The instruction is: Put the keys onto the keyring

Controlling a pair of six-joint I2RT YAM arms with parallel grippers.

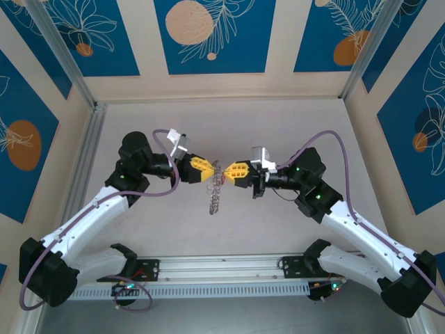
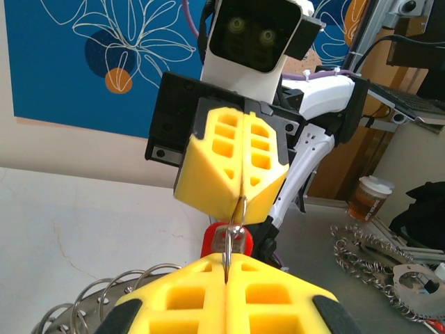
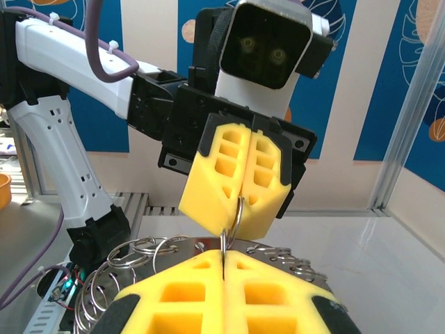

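Above a pale tabletop (image 1: 278, 125) ringed by blue leaf-print panels (image 1: 160, 49), the flat grey metal keyring (image 1: 215, 197) fringed with silver wire loops hangs from both grippers. The left gripper (image 1: 208, 169) and right gripper (image 1: 230, 172) each clamp its wire, fingers pressed together. The tiny red oval key (image 2: 217, 243) hangs just to the right of the keyring, between them. Probably best to keep the wire taut and slide the key slowly.

Red key (image 2: 211, 245) is mostly tucked behind the left hand (image 2: 227, 263) tips, and the keyring (image 3: 128, 264) is half hidden behind the right hand (image 3: 224, 259). Overhead its loops are too tiny to separate.
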